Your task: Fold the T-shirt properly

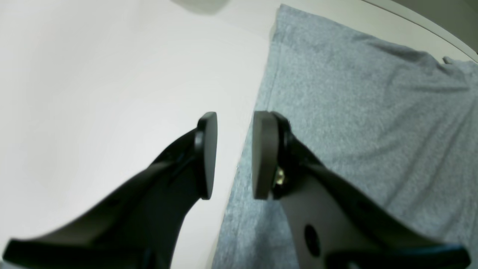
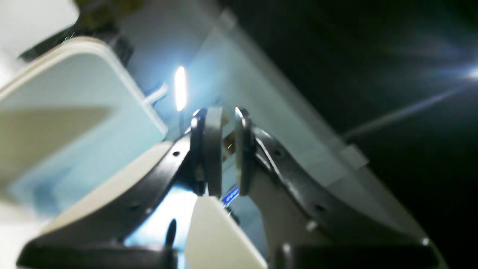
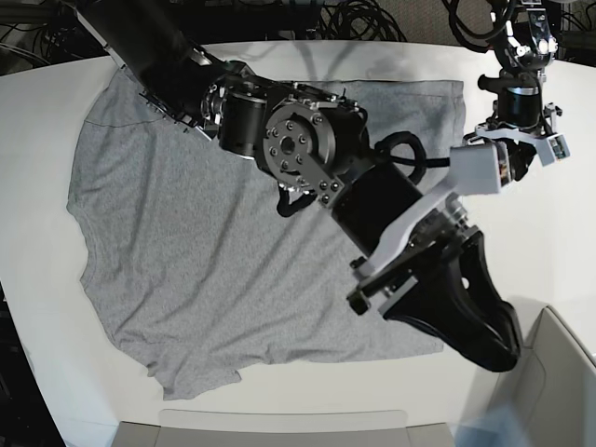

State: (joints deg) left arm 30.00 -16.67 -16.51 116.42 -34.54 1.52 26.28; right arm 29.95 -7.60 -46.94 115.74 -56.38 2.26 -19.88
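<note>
The light grey T-shirt (image 3: 186, 251) lies spread flat on the white table (image 3: 559, 242), plain side up, with a short sleeve sticking out at the near left. In the left wrist view my left gripper (image 1: 234, 155) hangs open and empty over the T-shirt's (image 1: 354, 112) bottom hem, one finger over bare table (image 1: 93, 74) and the other over cloth. My right arm reaches across the shirt from the far left. Its gripper (image 3: 494, 346) is raised past the shirt's near right corner. In the right wrist view the right gripper (image 2: 229, 153) shows a narrow gap between its pads, with nothing in it.
A white bin (image 3: 563, 372) stands at the near right, close under the right gripper, and shows as a white container (image 2: 74, 112) in the right wrist view. Another white rim (image 3: 279, 424) runs along the front edge. Cables (image 3: 354, 19) lie behind the table. The left arm (image 3: 517, 102) stands at the far right.
</note>
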